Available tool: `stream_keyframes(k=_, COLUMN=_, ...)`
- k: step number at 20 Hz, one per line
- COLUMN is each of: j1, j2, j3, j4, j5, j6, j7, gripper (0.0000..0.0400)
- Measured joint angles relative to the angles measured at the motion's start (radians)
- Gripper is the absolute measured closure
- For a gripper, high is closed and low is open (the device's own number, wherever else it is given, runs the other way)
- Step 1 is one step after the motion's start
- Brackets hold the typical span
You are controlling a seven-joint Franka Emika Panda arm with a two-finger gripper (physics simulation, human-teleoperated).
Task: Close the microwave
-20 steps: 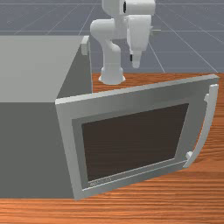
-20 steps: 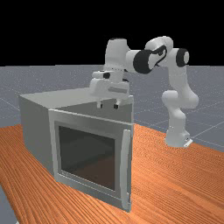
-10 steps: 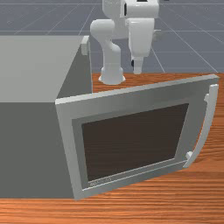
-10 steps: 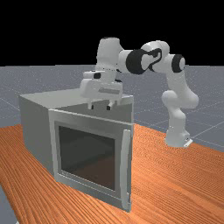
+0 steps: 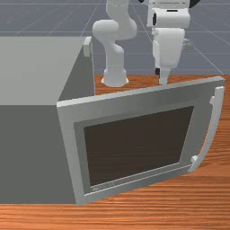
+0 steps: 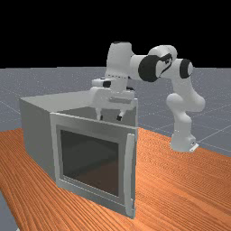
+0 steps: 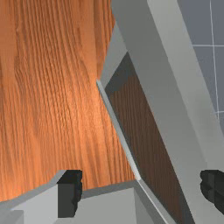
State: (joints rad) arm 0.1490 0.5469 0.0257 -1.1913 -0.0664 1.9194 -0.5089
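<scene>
Grey door (image 5: 134, 104) — ajar | hand (image 6: 109, 118) — fingers (image 7: 68, 197) apart, near door's top edge

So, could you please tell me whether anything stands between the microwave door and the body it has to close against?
Nothing visible stands between the microwave door and the microwave body. My open gripper is near the door's top edge; whether it would block the swing, I can't tell.

Front view close, opposite the arm (image 5: 114, 65); far view farther off, same door (image 6: 90, 158); wrist view downward from above it
</scene>
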Motion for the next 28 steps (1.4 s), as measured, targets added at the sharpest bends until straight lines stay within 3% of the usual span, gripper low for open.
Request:
stream_keyframes(k=2, j1=0.007, j2=0.024, j3=0.009, j4=0.046, j5=0.003, j6=-0.038, j7=-0.023, gripper=0.0)
stream_keyframes(k=9, j1=0.006, j2=0.079, j3=0.005, j4=0.125, j5=-0.003, j6=-0.022, j7=-0.025, gripper=0.0)
stream_keyframes(k=10, j1=0.009, j2=0.044, j3=-0.002, j4=0.04, j5=-0.019, j6=0.097, j7=-0.012, gripper=0.0)
stream_keyframes(k=14, j1=0.011, j2=0.184, j3=-0.004, j4=0.287, j5=-0.005, j6=-0.071, j7=-0.003, gripper=0.0)
stream_keyframes(k=20, j1=0.003, j2=0.194, j3=0.004, j4=0.216, j5=0.0, j6=-0.006, j7=-0.029, gripper=0.0)
stream_keyframes(k=24, j1=-0.001, j2=0.265, j3=0.01, j4=0.346, j5=0.013, j6=-0.089, j7=-0.037, gripper=0.0)
stream_keyframes(k=25, j1=-0.002, j2=0.221, j3=0.012, j4=0.281, j5=0.014, j6=-0.074, j7=-0.034, gripper=0.0)
stream_keyframes(k=26, j1=-0.002, j2=0.257, j3=0.016, j4=0.363, j5=0.022, j6=-0.191, j7=-0.036, gripper=0.0)
stream_keyframes(k=28, j1=-0.006, j2=0.104, j3=0.017, j4=0.088, j5=0.016, j6=-0.034, j7=-0.029, gripper=0.0)
